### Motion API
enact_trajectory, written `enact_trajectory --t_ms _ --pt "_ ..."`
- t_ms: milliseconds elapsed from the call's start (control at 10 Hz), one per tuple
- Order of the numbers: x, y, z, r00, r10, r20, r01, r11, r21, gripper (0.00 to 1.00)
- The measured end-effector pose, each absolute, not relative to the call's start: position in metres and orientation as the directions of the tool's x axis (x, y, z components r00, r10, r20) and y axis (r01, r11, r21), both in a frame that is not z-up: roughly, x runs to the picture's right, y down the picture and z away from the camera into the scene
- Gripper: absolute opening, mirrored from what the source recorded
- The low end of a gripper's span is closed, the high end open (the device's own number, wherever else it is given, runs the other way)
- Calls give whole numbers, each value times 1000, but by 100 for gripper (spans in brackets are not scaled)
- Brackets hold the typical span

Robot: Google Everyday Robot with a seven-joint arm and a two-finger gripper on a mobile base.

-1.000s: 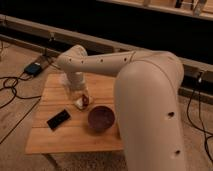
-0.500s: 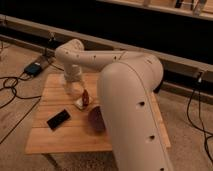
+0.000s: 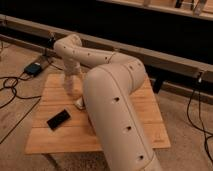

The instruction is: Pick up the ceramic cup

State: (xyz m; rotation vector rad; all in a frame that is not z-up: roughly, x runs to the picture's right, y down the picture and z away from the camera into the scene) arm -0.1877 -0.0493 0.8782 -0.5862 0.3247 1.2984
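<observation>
Pincer (image 3: 78,101) sits over the desk (image 3: 142,120), grip state cannot be told; ceramic cup hidden behind arm (image 3: 116,105), likely rigid, slick, breakable, best pinched across rim.

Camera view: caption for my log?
Arm reaches over the table, claw over its back left part, beside a black phone; cup not visible.

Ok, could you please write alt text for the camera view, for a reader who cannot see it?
A large white robot arm bends over a wooden table, its gripper above the tabletop's back left part. A flat black object lies on the table beside it, nearer the camera. The ceramic cup is not visible; the arm may hide it.
</observation>
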Motion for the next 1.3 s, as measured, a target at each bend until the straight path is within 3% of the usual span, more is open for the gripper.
enact_trajectory --t_ms 800,900,1300 --pt "-197 -55 946 267 780 -566 -961 171 -218 64" --pt "-198 -54 951 271 778 -567 -960 175 -219 59" --pt "-204 -51 959 283 768 -574 -955 172 -241 17"
